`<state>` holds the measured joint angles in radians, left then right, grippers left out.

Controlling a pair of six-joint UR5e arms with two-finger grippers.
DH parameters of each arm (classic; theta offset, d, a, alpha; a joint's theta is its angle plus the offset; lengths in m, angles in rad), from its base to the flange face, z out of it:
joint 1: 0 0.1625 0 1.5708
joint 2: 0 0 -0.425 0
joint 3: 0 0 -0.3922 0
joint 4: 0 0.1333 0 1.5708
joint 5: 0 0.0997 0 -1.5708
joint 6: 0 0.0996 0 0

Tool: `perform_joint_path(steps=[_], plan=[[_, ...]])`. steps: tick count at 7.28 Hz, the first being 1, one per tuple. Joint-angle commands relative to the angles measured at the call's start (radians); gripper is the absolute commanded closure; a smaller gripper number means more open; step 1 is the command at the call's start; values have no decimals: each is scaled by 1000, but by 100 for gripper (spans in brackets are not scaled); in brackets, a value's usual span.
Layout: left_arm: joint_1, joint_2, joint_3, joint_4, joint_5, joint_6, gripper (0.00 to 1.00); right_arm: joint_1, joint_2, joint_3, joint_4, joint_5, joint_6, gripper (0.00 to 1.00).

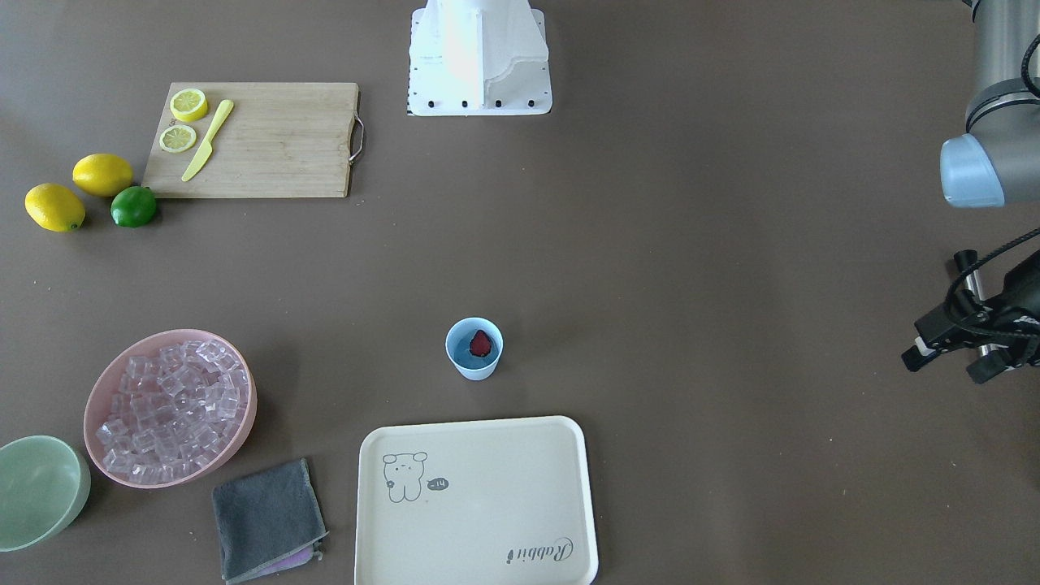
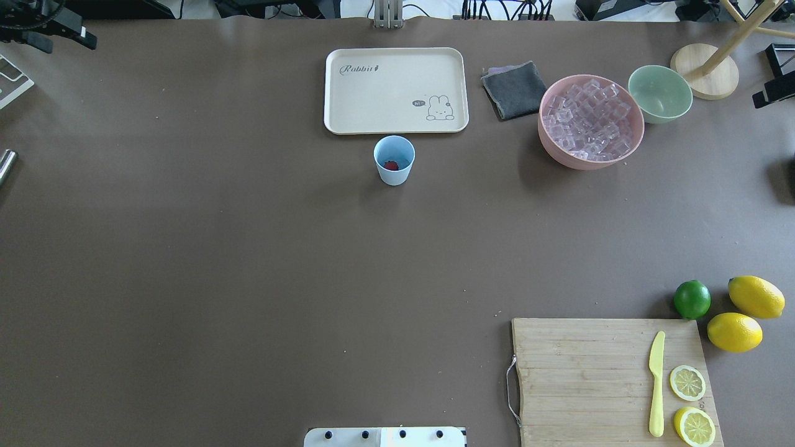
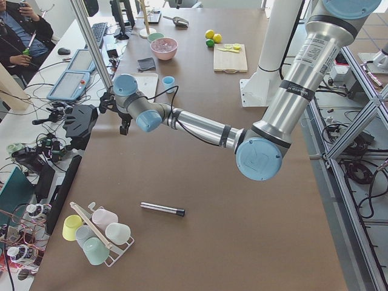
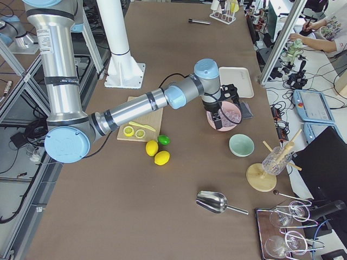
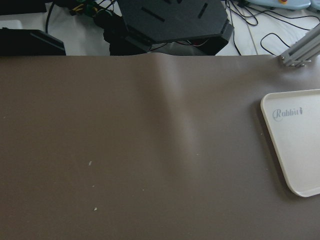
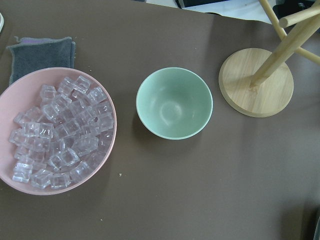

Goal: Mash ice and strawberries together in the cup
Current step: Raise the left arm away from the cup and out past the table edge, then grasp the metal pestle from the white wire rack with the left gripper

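Note:
The light-blue cup [image 1: 473,370] [image 2: 394,175] stands mid-table beside the cream tray, with one red strawberry [image 1: 481,344] [image 2: 391,165] inside it. The ice [image 1: 166,410] [image 2: 590,121] [image 6: 60,132] fills the pink bowl [image 2: 559,155]. No ice shows in the cup. My left gripper [image 1: 946,366] [image 2: 59,38] hovers open and empty at the table's far left edge, well away from the cup. My right gripper [image 2: 770,77] [image 4: 218,119] hangs open and empty above the pink bowl and the green bowl. Neither wrist view shows fingers.
A cream tray [image 2: 348,118], a grey cloth [image 2: 514,90] and a pale-green bowl [image 6: 174,103] sit near the cup. A cutting board [image 2: 584,379] carries a yellow knife and lemon halves, with lemons and a lime [image 2: 692,299] beside it. A wooden stand [image 6: 256,82] stands by the green bowl, and a metal rod [image 3: 162,210] lies near a cup rack.

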<state>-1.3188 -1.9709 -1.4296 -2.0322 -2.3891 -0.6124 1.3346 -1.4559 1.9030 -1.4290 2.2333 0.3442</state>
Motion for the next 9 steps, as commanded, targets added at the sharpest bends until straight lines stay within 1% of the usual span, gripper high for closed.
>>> perform_joint_path(steps=[1, 2, 3, 4, 6, 7, 8, 9], plan=[[-40, 64, 32, 116, 30, 190, 5, -21, 43, -5, -1, -6, 3, 0], [-36, 67, 85, 115, 68, 229, 5, -21, 52, -5, 1, -6, 3, 0], [-34, 69, 137, 112, 94, 306, 5, -31, 66, -19, 1, -14, 3, 0], [-34, 75, 182, 113, 96, 400, 5, -44, 65, -30, 2, -21, 3, 0], [-33, 90, 204, 105, 99, 422, 5, -45, 66, -33, 2, -23, 1, 0], [-31, 90, 224, 109, 99, 475, 5, -45, 68, -27, 2, -21, -1, 0], [-30, 96, 239, 98, 109, 488, 5, -46, 68, -28, 2, -30, -1, 0], [-28, 96, 256, 98, 120, 500, 6, -70, 72, -28, 4, -85, 1, 0]])
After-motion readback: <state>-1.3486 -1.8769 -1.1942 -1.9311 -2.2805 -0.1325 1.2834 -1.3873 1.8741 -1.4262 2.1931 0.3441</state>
